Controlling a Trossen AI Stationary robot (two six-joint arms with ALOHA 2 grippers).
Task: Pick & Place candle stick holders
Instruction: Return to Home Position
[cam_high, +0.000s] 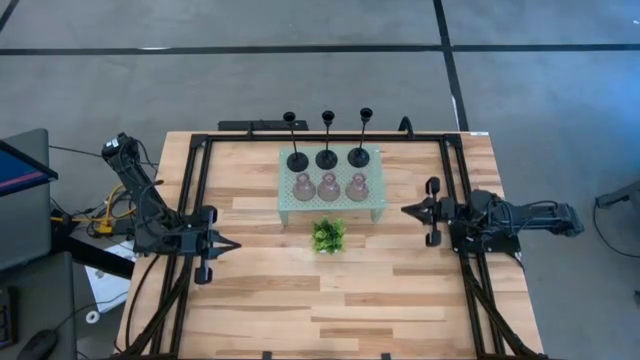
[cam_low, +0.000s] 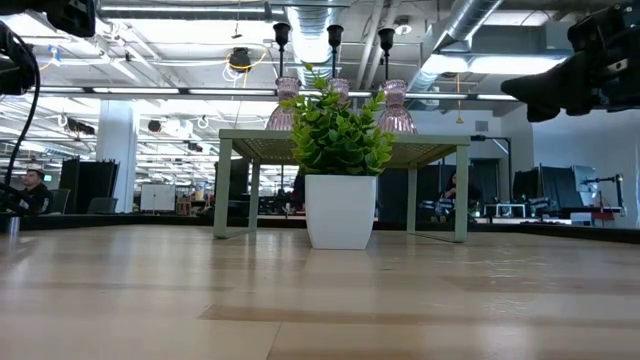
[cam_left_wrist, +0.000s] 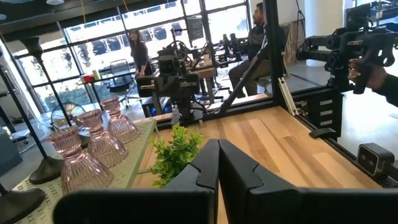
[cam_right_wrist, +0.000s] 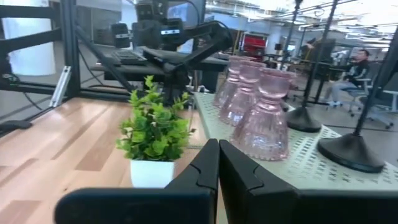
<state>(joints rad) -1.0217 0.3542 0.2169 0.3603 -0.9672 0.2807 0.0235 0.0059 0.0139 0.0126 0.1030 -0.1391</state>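
Three black candle stick holders (cam_high: 327, 142) with round bases and thin stems stand in a row at the far side of a mint-green perforated stand (cam_high: 291, 198). Three squat pink glass holders (cam_high: 330, 186) stand in a row in front of them; they also show in the right wrist view (cam_right_wrist: 267, 118) and the left wrist view (cam_left_wrist: 93, 140). My left gripper (cam_high: 234, 246) is shut and empty at the table's left. My right gripper (cam_high: 405, 210) is shut and empty at the table's right. Both point toward the middle.
A small green plant in a white pot (cam_high: 327, 236) stands on the table just in front of the stand, between the two grippers. A black frame (cam_high: 196, 180) runs along the table's edges. People sit in the room beyond (cam_left_wrist: 255, 37).
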